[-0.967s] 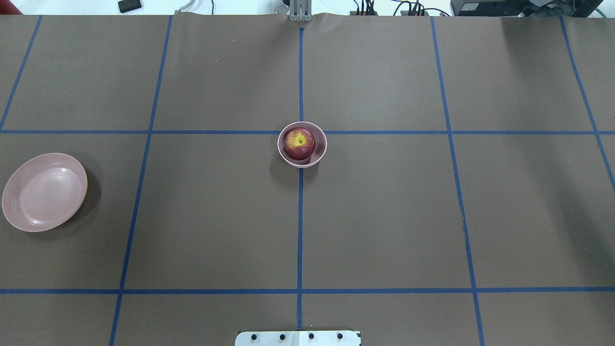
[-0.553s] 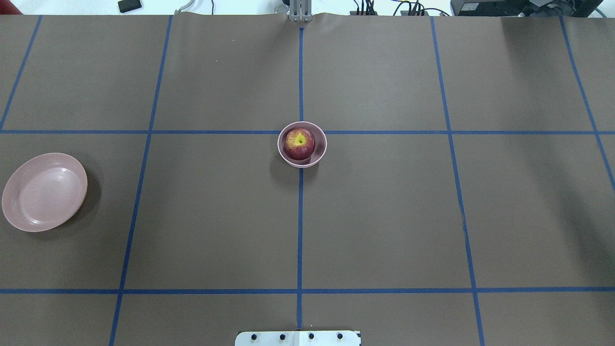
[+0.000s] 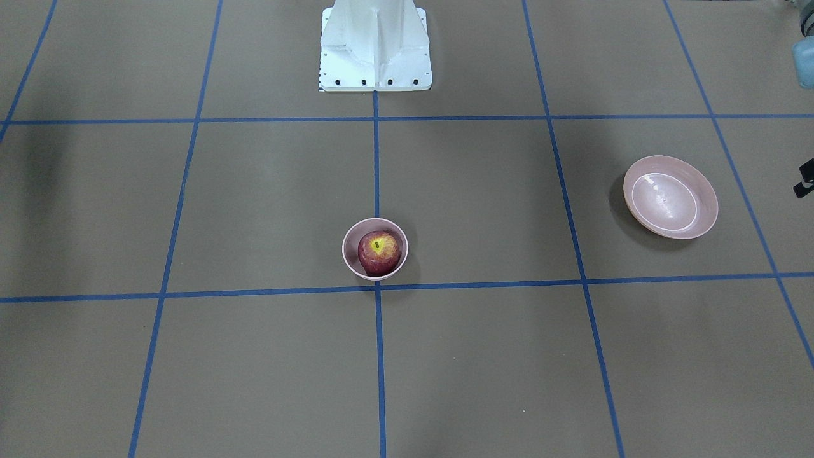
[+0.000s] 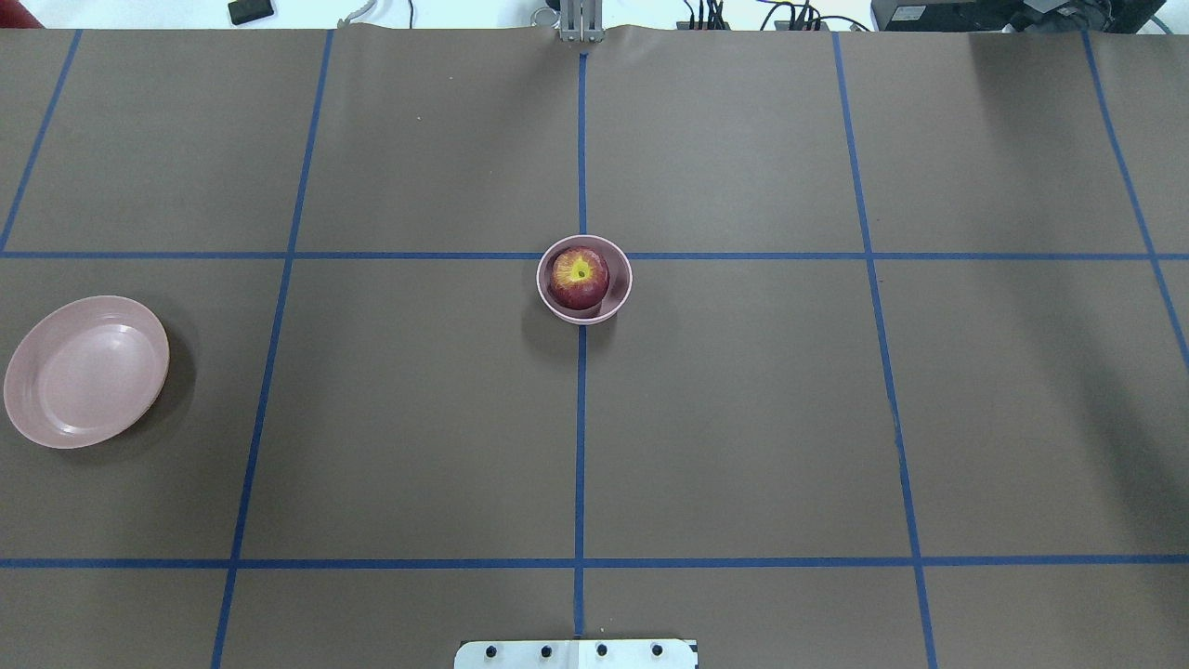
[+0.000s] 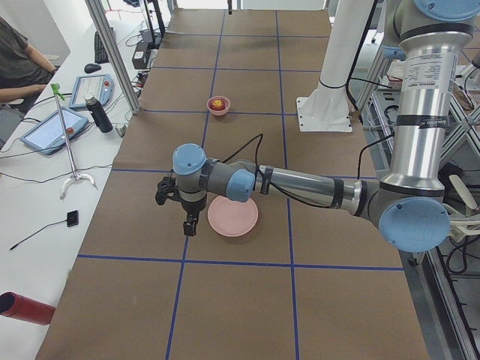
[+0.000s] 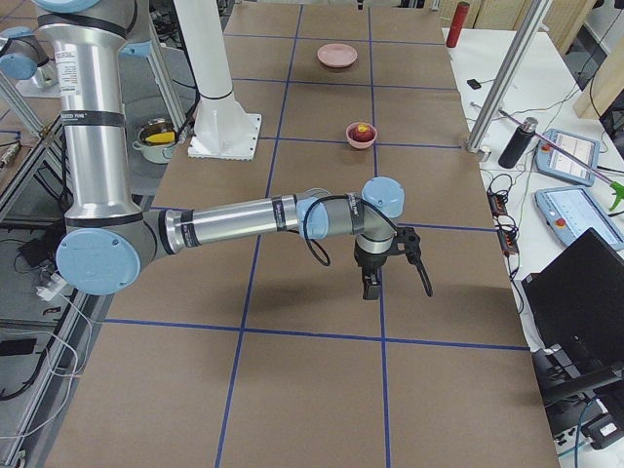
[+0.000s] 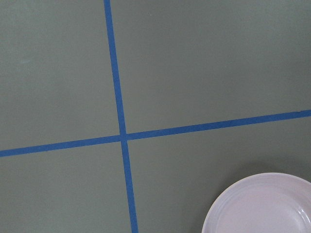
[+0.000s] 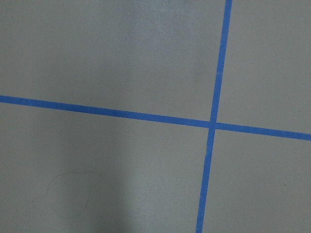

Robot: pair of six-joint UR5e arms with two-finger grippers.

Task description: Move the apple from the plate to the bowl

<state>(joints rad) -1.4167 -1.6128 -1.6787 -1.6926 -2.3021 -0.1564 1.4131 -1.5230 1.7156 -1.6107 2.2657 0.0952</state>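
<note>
The dark red apple [image 4: 579,277] sits inside the small pink bowl [image 4: 620,283] at the table's middle; both also show in the front view, the apple [image 3: 379,252] within the bowl [image 3: 348,251]. The wide pink plate [image 4: 85,372] lies bare at the overhead view's left edge and shows in the left wrist view [image 7: 262,206]. My left gripper [image 5: 178,208] hangs beside the plate [image 5: 233,216], apart from it. My right gripper [image 6: 397,278] hangs over bare table, far from the bowl [image 6: 361,136]. I cannot tell whether either is open or shut.
The white robot pedestal [image 3: 375,44] stands at the table's near edge. Off the far edge are a metal post, a dark bottle [image 5: 100,116], tablets [image 5: 58,127], a small stand [image 5: 71,154] and a seated person [image 5: 19,64]. A black monitor sits off the far edge, toward the right.
</note>
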